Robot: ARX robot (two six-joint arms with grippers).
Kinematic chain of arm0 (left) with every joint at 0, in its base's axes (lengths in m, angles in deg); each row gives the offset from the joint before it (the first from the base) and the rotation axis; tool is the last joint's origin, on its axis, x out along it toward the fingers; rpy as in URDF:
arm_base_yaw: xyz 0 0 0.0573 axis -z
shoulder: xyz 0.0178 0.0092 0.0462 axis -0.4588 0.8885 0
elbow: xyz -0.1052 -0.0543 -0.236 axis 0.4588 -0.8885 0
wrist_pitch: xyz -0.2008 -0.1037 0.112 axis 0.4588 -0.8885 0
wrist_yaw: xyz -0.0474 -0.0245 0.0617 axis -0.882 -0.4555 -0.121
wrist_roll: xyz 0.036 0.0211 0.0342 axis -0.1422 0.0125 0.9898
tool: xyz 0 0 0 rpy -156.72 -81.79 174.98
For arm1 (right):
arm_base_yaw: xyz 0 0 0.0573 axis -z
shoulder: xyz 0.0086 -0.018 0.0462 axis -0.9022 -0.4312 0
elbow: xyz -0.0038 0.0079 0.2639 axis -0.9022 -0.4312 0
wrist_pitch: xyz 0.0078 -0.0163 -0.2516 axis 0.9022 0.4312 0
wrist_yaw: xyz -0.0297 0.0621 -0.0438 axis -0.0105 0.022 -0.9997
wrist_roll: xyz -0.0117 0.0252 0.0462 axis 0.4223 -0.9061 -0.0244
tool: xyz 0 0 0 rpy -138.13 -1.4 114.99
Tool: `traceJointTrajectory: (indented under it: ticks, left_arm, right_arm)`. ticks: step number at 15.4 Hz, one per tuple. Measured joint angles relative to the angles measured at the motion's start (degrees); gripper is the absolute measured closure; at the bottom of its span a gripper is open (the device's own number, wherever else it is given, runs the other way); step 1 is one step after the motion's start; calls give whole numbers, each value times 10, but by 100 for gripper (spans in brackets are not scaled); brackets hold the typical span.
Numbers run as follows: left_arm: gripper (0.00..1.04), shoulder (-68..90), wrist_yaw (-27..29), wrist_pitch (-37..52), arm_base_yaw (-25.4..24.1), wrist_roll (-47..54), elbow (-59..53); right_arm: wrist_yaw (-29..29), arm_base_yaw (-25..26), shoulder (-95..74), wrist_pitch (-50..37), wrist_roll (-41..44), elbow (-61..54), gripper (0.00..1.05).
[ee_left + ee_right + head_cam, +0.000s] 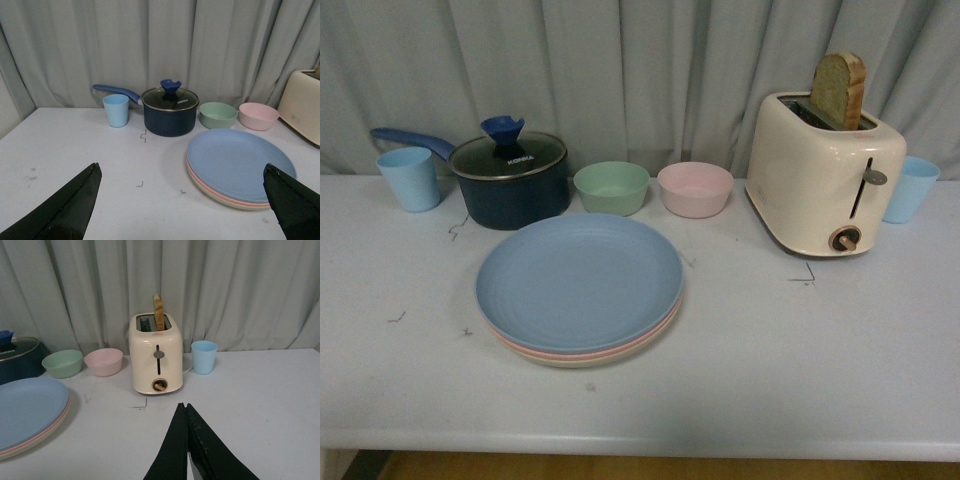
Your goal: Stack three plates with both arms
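The three plates lie in one stack on the white table. The blue plate [578,280] is on top, the pink plate [535,349] shows as a thin rim under it, and the beige plate [582,360] is at the bottom. The stack also shows in the left wrist view [237,162] and at the edge of the right wrist view [27,407]. My left gripper [181,167] is open and empty, held back from the stack above the table. My right gripper [183,405] is shut and empty, over bare table in front of the toaster. Neither arm shows in the front view.
Behind the stack stand a dark blue pot with a glass lid [510,175], a green bowl [611,187] and a pink bowl [695,188]. A cream toaster holding a bread slice [823,170] is at the right. Blue cups stand at far left [409,178] and far right [910,188].
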Motion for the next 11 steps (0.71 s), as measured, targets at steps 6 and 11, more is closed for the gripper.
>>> traceJointTrajectory:
  ticks: [6,11]
  left_arm:
    - [7,0,1,0,0,0,0]
    - [7,0,0,0,0,0,0]
  right_arm:
    - [1,0,122,136,0,0,103]
    - [1,0,130,135,0,0,103]
